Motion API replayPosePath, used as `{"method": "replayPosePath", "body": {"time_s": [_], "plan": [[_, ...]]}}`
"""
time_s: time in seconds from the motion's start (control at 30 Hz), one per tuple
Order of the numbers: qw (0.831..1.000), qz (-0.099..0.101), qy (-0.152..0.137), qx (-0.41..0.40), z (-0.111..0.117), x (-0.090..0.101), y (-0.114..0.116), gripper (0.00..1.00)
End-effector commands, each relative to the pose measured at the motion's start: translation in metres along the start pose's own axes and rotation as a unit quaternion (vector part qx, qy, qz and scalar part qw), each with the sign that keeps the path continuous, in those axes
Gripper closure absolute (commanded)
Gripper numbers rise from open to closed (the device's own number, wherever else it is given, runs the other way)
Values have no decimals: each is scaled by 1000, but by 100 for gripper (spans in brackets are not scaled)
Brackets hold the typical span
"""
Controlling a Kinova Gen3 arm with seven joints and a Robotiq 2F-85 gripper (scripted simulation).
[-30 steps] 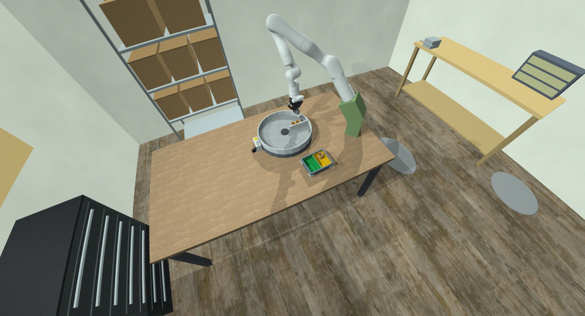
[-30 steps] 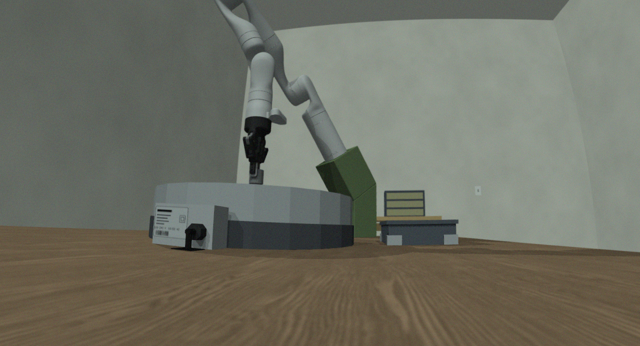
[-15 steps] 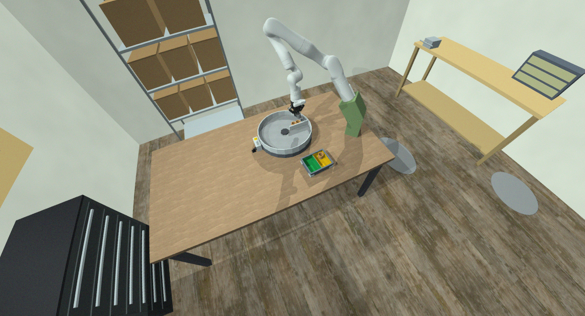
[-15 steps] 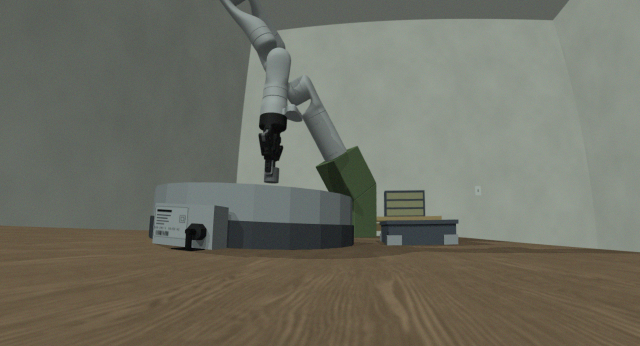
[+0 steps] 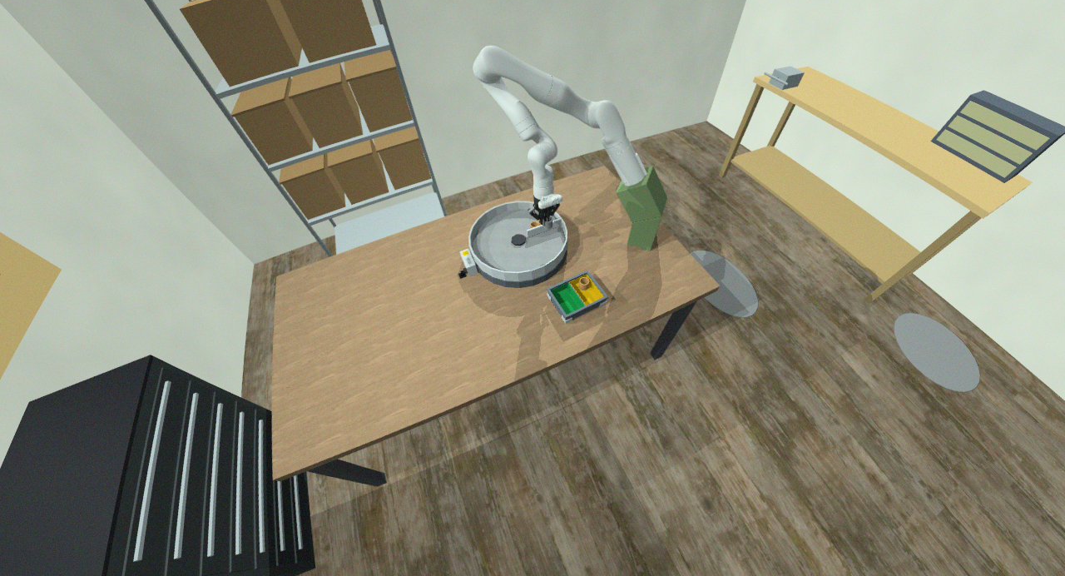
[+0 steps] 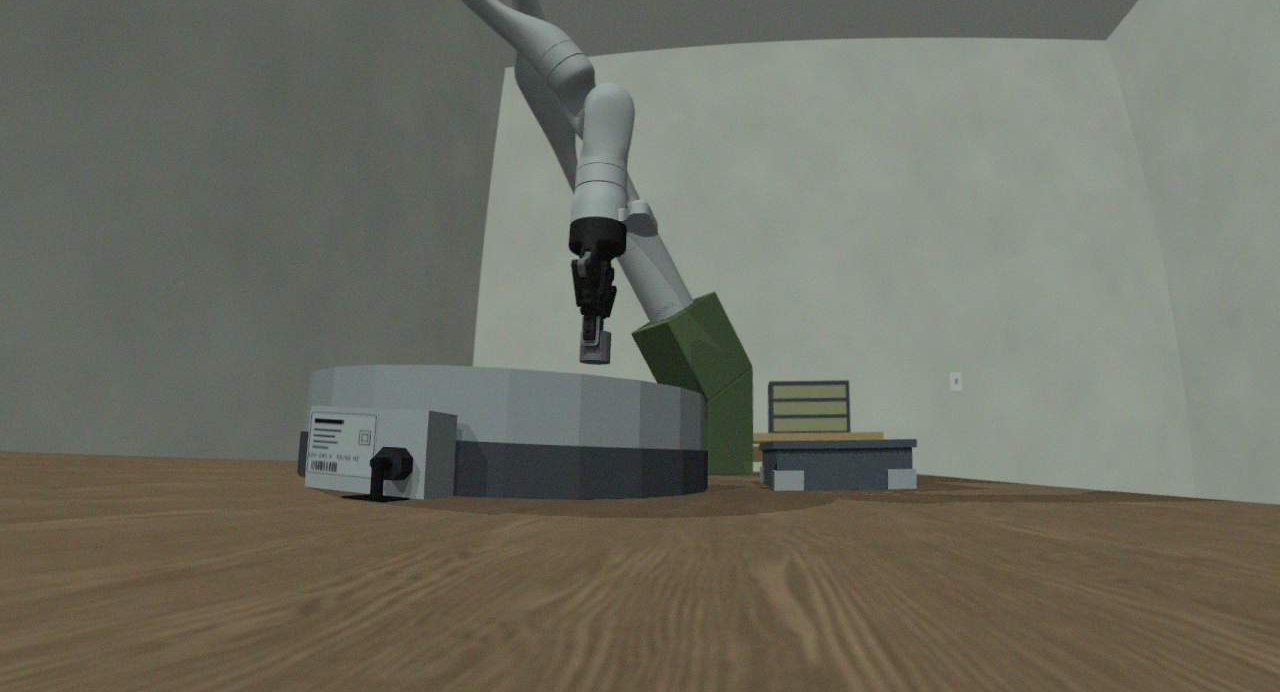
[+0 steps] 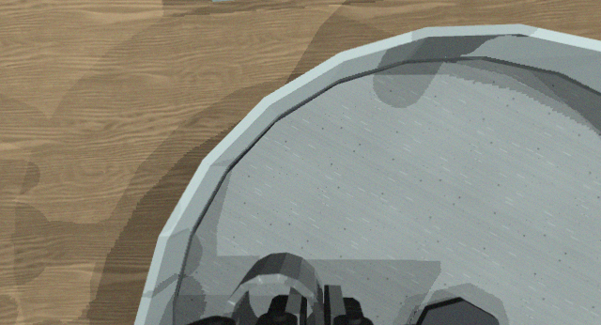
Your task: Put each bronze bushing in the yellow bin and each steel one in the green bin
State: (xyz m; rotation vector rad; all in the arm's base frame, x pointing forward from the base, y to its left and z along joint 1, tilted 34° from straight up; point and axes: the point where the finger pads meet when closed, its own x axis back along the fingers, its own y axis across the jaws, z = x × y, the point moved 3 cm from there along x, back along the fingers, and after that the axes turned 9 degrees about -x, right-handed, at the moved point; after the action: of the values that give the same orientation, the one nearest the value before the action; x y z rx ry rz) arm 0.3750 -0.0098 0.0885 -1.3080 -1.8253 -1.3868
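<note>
A steel bushing (image 5: 547,224) (image 6: 597,349) (image 7: 284,264) is being pinched by its wall between the fingers (image 6: 589,331) and is being held above the turntable (image 5: 515,270) (image 6: 537,410) (image 7: 235,132); its lower part is being cut off in the wrist view. Beside the divider (image 5: 536,231), bronze is being partly hidden in the top view. One bronze bushing (image 5: 584,282) is being held by the yellow bin (image 5: 595,295), whose inside is being concealed in the exterior view.

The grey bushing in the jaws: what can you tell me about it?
The grey bushing is a short, hollow sleeve with a thin round wall, apparently steel. It hangs roughly upright above the turntable, off its floor. The jaws pinch its wall on one side; nothing else seems to touch it.
</note>
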Motion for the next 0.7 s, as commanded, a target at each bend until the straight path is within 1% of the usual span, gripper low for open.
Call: {"method": "replayPosePath", "body": {"time_s": [0.0,0.1,0.27,0.47,0.63,0.67], "plan": [[1000,0,6,14,36,-1,-1,100],[1000,0,6,14,36,-1,-1,100],[1000,0,6,14,91,0,-2,100],[1000,0,6,14,91,0,-2,100],[1000,0,6,14,145,0,-2,100],[1000,0,6,14,145,0,-2,100]]}}
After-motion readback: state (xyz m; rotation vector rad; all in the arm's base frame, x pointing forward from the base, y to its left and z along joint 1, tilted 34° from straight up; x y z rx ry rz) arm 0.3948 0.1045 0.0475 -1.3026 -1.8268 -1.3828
